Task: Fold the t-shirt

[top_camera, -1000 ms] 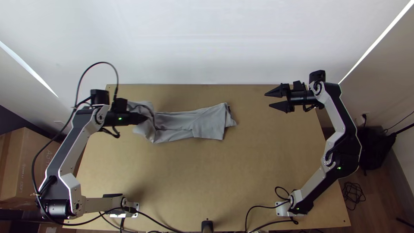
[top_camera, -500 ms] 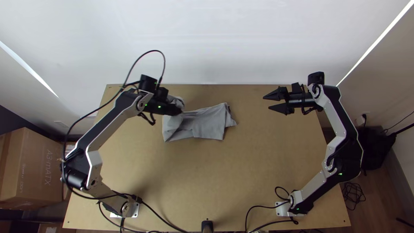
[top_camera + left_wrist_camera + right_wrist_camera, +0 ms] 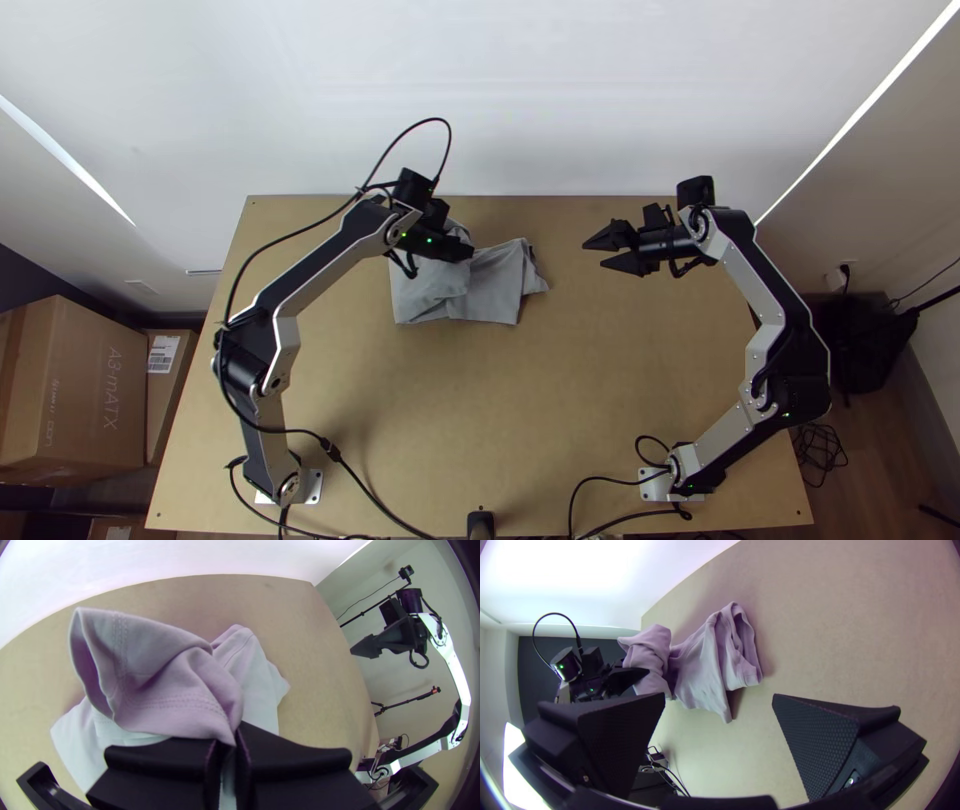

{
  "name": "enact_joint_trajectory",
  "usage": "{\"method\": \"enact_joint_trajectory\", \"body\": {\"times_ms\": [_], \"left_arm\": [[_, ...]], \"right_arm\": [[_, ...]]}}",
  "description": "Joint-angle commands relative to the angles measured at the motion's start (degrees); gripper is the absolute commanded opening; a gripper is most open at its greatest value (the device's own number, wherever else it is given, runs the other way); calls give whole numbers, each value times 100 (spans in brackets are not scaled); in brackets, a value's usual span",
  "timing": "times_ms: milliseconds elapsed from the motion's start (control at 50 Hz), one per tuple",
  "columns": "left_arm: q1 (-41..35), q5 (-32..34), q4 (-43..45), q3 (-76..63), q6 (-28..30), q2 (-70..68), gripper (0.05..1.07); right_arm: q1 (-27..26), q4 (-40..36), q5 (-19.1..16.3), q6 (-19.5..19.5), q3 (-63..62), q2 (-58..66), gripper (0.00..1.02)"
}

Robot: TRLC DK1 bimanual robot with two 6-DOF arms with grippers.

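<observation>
High top view steeply down, closer wrist views, table [image 3: 580, 400] in all

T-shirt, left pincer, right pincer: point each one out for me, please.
T-shirt [image 3: 492, 292]: top view, on its flatter grey end.
Left pincer [image 3: 228, 740]: left wrist view, midway between its fingertips, shut on the T-shirt.
Right pincer [image 3: 719, 695]: right wrist view, midway between its open fingertips.
</observation>
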Motion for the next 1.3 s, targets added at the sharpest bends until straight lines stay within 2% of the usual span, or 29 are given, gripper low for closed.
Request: {"method": "enact_joint_trajectory", "body": {"times_ms": [0, 160, 240, 260, 280, 300, 360, 380, 400, 640, 920, 1040, 1280], "left_arm": [[-178, -56, 38, 468, -117, 368, 8], [-416, -206, 3, 1206, -231, 921, 8], [-539, -329, -15, 1734, -275, 1290, 8], [-574, -338, -24, 1918, -284, 1405, 11], [-592, -338, -50, 2085, -302, 1501, 20], [-636, -346, -50, 2235, -311, 1598, 33], [-776, -417, 47, 2463, -179, 1747, 98], [-811, -425, 126, 2463, -117, 1747, 105], [-846, -443, 161, 2463, -64, 1747, 102], [-759, -496, 29, 2182, 120, 1203, 102], [-73, -496, -832, 1804, 384, 69, 102], [279, -584, -841, 1417, 419, -555, 102], [903, -584, -850, 943, 419, -1557, 102]], "right_arm": [[155, 210, 191, 135, -220, -211, 99], [314, 395, 534, 144, -360, -185, 99], [331, 403, 595, 144, -387, -176, 99], [331, 403, 604, 152, -396, -176, 99], [331, 403, 613, 144, -422, -176, 99], [331, 412, 631, 144, -439, -176, 99], [331, 412, 657, 152, -492, -176, 99], [331, 412, 666, 144, -510, -176, 99], [331, 412, 666, 144, -527, -176, 99], [463, 588, 771, 144, -554, -62, 99], [779, 1063, 921, 170, -220, 685, 99], [955, 1142, 1149, 170, 97, 993, 99], [1245, 1405, 1237, 170, 642, 1397, 99]]}}
